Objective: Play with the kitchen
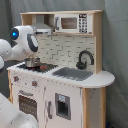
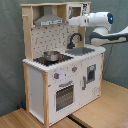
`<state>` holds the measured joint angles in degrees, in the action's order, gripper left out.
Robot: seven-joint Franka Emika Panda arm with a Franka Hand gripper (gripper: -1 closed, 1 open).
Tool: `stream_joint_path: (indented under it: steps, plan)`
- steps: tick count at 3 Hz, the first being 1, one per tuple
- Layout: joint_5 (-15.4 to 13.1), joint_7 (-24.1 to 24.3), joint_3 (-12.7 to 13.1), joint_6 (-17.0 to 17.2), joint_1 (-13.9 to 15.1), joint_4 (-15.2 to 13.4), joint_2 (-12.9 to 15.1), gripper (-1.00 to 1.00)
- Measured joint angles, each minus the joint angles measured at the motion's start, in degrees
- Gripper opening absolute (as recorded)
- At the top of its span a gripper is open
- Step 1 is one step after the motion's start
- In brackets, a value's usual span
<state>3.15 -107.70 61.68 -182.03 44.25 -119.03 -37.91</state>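
White arm's gripper point(image 2: 71, 21) is held high over the counter, near the hood point(image 2: 49, 20) and above the stovetop. Whether it is apart or together cannot be told, and nothing is seen held. Below, a metal pot point(image 2: 50, 55) is set on the stovetop point(image 2: 62, 58), with the sink point(image 2: 80, 50) just beside. The kitchen point(image 2: 35, 85) is stood on a wooden surface point(image 2: 110, 100). The oven door point(image 2: 64, 95) is seen closed. Play is judged barely begun: no part appears contacted, and doors, knobs point(image 2: 56, 76), pot and microwave point(image 1: 72, 22) are left to be handled.
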Motion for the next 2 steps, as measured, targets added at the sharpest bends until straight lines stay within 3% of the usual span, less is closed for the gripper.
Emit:
stream_joint_path:
  steps: [2]
  plan:
    - [0.89,7.20,-0.35,-5.02,-3.78,-6.93,-4.35,1.00]
